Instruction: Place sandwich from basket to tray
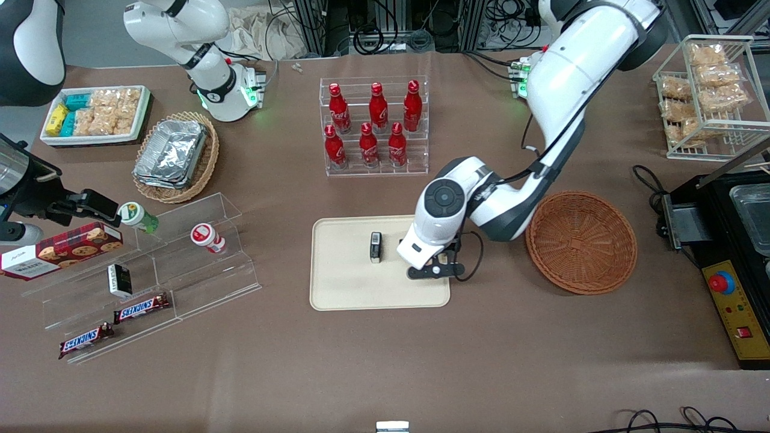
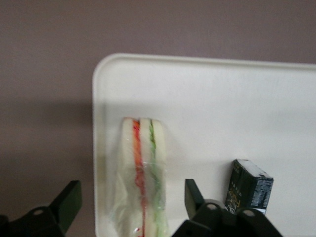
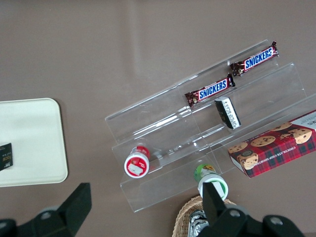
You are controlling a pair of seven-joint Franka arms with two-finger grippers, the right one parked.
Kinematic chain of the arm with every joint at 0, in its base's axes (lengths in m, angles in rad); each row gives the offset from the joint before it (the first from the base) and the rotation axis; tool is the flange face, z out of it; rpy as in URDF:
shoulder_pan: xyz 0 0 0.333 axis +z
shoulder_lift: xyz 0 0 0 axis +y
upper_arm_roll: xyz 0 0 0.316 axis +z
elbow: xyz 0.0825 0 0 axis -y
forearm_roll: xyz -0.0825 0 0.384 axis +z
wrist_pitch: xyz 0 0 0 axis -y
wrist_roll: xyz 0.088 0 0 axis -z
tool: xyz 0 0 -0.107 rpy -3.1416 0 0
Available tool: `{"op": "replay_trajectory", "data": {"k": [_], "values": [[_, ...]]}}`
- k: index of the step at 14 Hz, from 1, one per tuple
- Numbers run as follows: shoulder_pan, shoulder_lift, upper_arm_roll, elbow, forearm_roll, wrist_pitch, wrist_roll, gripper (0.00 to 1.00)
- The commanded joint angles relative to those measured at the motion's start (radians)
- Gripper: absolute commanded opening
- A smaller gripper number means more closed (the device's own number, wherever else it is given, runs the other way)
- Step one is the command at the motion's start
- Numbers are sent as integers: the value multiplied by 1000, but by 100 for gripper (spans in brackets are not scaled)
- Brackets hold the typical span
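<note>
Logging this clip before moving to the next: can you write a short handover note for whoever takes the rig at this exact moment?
Left end effector: open, moving fast well above the tray, fingers clear of the sandwich.
Sandwich: lying on the cream tray, near the tray edge closest to the basket, beside a small black box also on the tray.
Round reddish-brown wicker basket: holds nothing, toward the working arm's end of the table.
Done: sandwich moved from basket to tray and released.
Left: move the arm clear of the tray.
</note>
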Motion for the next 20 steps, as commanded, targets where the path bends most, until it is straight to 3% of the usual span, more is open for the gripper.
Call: {"op": "replay_trajectory", "data": {"k": [1, 6, 8, 12, 16, 20], "values": [[64, -174, -4, -27, -73, -118, 0, 100], [231, -444, 7, -114, -228, -221, 171, 100], [216, -571, 156, -201, -285, -248, 298, 100], [208, -772, 397, -381, -383, -252, 732, 100], [214, -802, 504, -416, -365, -277, 1013, 100], [217, -699, 504, -225, -359, -409, 1026, 100]]}}
